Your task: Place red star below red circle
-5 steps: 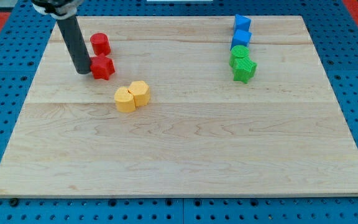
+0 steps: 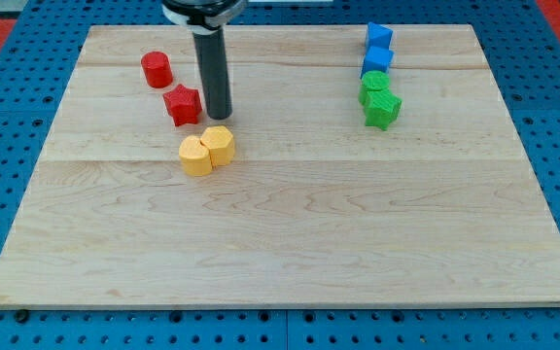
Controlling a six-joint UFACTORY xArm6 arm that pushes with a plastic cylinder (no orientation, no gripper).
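While my tip (image 2: 219,116) rests on the wooden worktop (image 2: 290,233), it stands just to the view's right of the red star (image 2: 183,104), close beside it, though I cannot tell whether the two touch. The rod carries no pincer at all, so there is nothing released or clenched — only the straight dark shaft rising toward the view's top. The red star lies below and slightly to the view's right of the red circle (image 2: 157,69), the two near each other but apart. Just below my tip sit two yellow blocks, touching each other: one yellow block (image 2: 219,145) toward the view's right and another yellow block (image 2: 196,156) at its left, a little lower; their shapes are hard to make out. Well apart, near the view's top right, four blocks stand in a tight column — a blue block (image 2: 379,37) at the top, a second blue block (image 2: 377,61) under it, then a green block (image 2: 375,86), and a green star (image 2: 382,108) lowest.
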